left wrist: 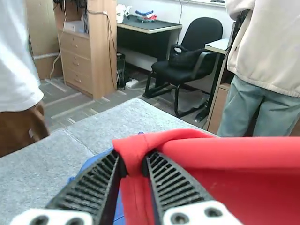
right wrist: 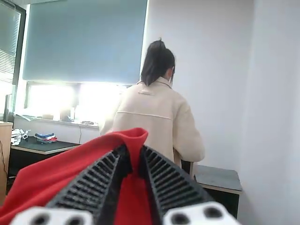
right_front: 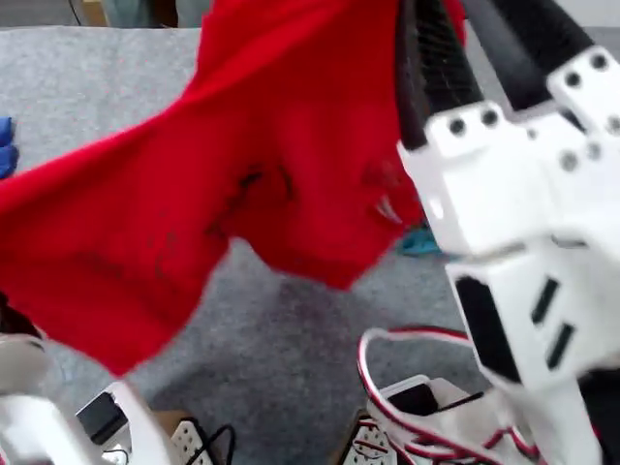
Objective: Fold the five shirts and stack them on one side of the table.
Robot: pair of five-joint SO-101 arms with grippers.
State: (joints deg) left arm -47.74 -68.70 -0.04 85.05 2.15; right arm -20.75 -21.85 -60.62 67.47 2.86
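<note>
The red shirt hangs in the air above the grey table, stretched between both grippers and not yet laid flat or folded. The left gripper has its jaws closed on a bunched red edge; the right gripper is likewise clamped on a pinch of red cloth and points up, away from the table. No folded stack shows anywhere, so I judge the task to be at an early stage: this shirt has to come down, be spread, folded and set to one side, and the others follow.

A blue cloth lies at the table's edge, and a teal scrap peeks out below the red hem; both may be other shirts, though too little shows to tell. A white arm stands close to the overhead camera, and together with the raised shirt it covers much of the table. Cables loop near the arm bases at the near edge, where a drooping hem could catch
</note>
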